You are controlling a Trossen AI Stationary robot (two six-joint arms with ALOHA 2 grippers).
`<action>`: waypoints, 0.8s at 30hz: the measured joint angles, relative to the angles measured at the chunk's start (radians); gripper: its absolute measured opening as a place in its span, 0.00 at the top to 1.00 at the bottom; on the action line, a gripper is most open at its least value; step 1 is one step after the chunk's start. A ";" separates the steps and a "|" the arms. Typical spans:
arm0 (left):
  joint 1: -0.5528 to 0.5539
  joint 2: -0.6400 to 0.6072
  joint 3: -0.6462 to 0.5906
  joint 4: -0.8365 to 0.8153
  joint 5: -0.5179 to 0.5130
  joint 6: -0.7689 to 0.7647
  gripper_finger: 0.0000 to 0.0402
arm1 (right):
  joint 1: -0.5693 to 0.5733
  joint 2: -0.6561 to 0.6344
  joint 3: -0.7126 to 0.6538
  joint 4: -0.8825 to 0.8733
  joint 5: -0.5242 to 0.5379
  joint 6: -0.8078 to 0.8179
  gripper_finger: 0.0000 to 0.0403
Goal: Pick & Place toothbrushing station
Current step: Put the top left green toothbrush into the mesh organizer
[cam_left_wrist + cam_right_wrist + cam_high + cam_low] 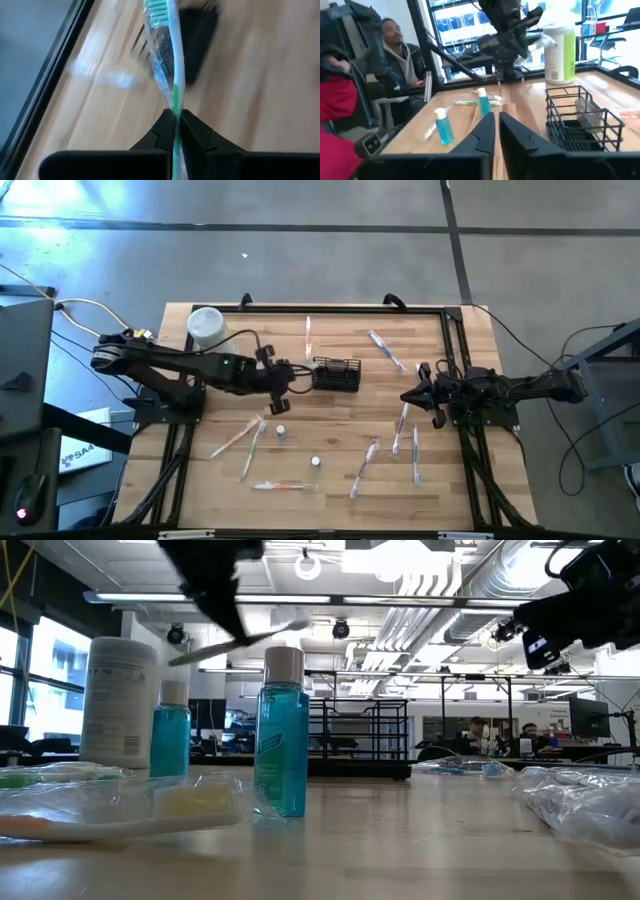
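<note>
One black wire-mesh caddy (336,373) standing upright near the middle of the wooden table (330,480), far half. Just beside it, left gripper (284,376) clenched on a wrapped green toothbrush (170,60) (held above the wood). Well apart, right gripper (420,395), fingers nearly together, grasping nothing. White container (206,326) near far left corner.

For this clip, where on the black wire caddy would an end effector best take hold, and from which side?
Grip the top rim wire of one long wall of the black wire caddy, coming from straight above. It stands upright and open-topped, and the thin mesh wall fits between two fingers. The left end effector beside it is already shut on a toothbrush.
</note>
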 joint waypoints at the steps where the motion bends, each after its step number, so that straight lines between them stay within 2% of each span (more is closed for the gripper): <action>1: 0.000 -0.005 0.001 0.036 0.022 0.035 0.98 | 0.000 0.011 0.000 0.041 0.005 -0.001 0.90; 8: 0.011 -0.006 0.005 0.395 0.245 0.219 0.98 | 0.000 0.081 0.000 0.266 0.135 0.027 0.61; 10: 0.011 -0.003 -0.003 0.461 0.296 0.241 0.98 | 0.000 0.103 0.002 0.346 0.141 0.006 0.52; 14: 0.009 0.034 -0.040 0.683 0.405 0.278 0.98 | 0.000 0.153 0.026 0.384 0.141 -0.102 0.38; 17: 0.009 0.089 -0.067 0.870 0.467 0.278 0.98 | 0.000 0.219 0.058 0.400 0.189 -0.152 0.33; 24: 0.009 0.191 -0.075 1.030 0.474 0.304 0.98 | 0.005 0.402 0.141 0.460 0.170 -0.157 0.33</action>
